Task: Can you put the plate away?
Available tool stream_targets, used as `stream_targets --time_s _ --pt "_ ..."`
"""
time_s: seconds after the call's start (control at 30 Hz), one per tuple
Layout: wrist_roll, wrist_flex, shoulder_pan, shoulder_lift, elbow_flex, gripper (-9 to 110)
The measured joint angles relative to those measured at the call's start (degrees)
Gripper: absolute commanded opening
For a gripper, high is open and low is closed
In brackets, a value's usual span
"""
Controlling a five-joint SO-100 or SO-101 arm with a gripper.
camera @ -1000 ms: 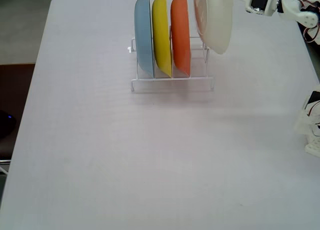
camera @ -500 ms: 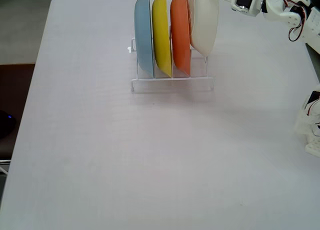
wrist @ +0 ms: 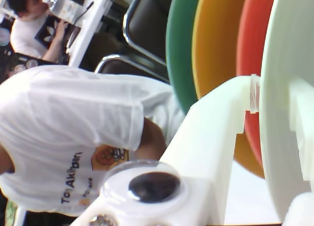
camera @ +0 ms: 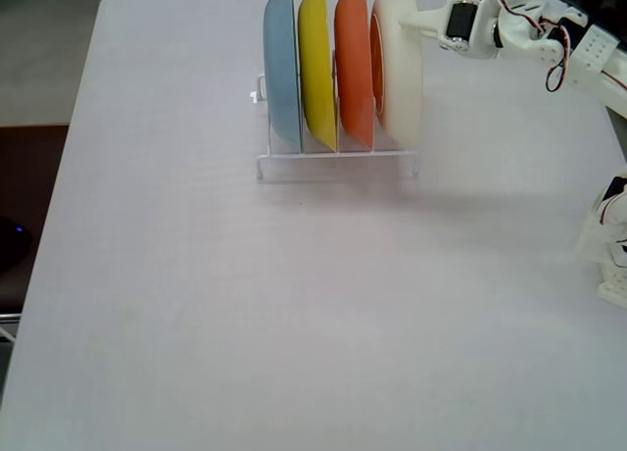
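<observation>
- Wrist view: gripper point(wrist: 274, 103) pinches the plate point(wrist: 284, 64) rim, 1 finger point(wrist: 216, 123) on the orange plate point(wrist: 255, 39) side.
- Fixed view: plate point(camera: 400, 74) stands on edge in the rack point(camera: 338, 162), just right of the orange plate point(camera: 353, 64). Judgement: let go only once its rim sits in the slot, then back out rightward.

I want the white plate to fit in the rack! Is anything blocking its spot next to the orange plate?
Nothing visible blocks it. The cream-white plate already stands upright in the rack, in the slot beside the orange plate, with the gripper at its top rim.
</observation>
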Motion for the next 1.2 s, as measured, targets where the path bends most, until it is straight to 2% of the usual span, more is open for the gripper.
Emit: stream_targets --time_s 0.13,0.27,0.5,0.87,1.2 --pt "1.2 0.0 0.6 -0.5 0.1 2" --pt "3.6 0.4 1.4 -0.7 0.1 17" --pt "9.1 3.7 2.2 -1.5 0.1 31" --pt "14.8 9.5 2.1 -0.6 2.5 37" --pt "23.6 15.2 -5.4 16.5 14.1 43"
